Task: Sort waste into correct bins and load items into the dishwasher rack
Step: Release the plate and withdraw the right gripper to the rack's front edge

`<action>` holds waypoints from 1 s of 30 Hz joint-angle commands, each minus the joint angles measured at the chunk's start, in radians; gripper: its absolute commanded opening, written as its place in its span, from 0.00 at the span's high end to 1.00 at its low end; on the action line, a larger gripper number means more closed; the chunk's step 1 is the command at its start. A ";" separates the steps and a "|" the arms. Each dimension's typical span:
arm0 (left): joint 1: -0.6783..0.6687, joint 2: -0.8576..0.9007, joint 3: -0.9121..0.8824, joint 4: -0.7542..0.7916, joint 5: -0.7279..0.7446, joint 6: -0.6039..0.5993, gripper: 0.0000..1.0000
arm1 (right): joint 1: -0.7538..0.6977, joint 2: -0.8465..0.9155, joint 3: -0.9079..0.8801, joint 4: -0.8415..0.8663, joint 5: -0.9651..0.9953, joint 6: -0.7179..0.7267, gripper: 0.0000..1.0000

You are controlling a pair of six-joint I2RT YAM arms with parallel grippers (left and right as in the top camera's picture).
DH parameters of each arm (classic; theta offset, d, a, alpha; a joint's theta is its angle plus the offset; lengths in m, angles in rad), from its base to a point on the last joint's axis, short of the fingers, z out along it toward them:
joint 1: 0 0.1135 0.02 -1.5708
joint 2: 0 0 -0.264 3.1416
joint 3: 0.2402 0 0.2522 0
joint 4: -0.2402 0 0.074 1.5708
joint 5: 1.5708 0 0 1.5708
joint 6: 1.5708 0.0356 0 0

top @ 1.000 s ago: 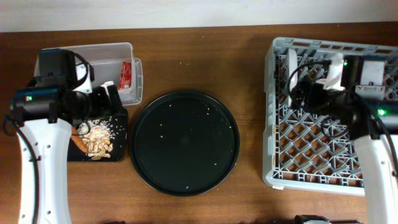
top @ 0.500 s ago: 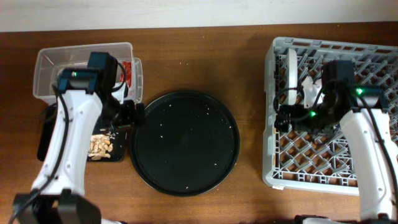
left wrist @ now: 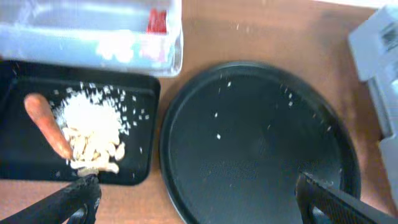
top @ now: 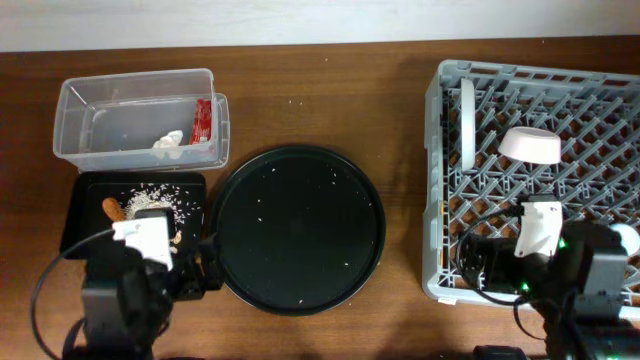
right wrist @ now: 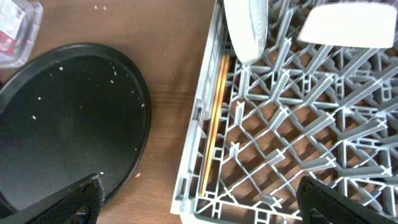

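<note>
The clear tub (top: 135,120) holds the red wrapper (top: 203,120) and white tissue (top: 168,143). The black tray (top: 85,225) holds the carrot stick (top: 112,210) and food scraps (top: 160,200); both show in the left wrist view, carrot (left wrist: 46,124) and scraps (left wrist: 93,134). In the rack (top: 432,180) the plate (top: 467,110) stands on edge and the white bowl (top: 530,145) lies upside down. A pale round thing, perhaps the cup (top: 626,238), shows at the rack's right edge. My left gripper (left wrist: 196,199) and right gripper (right wrist: 199,199) are open and empty, near the table's front edge.
The large round black tray (top: 296,228) with a few crumbs lies between the bins and the rack. Wooden chopsticks (right wrist: 214,118) lie along the rack's left wall, below the plate (right wrist: 245,28). Bare wood runs along the back of the table.
Both arms have drawn back to the table's front edge, the left from over the bins, the right from above the rack. The bowl and tub now show uncovered; the left gripper still hides part of the black tray.
</note>
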 commanded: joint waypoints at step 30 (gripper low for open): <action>0.000 -0.045 -0.015 0.000 -0.003 0.009 0.01 | 0.140 -0.597 -0.701 0.811 0.093 -0.011 0.02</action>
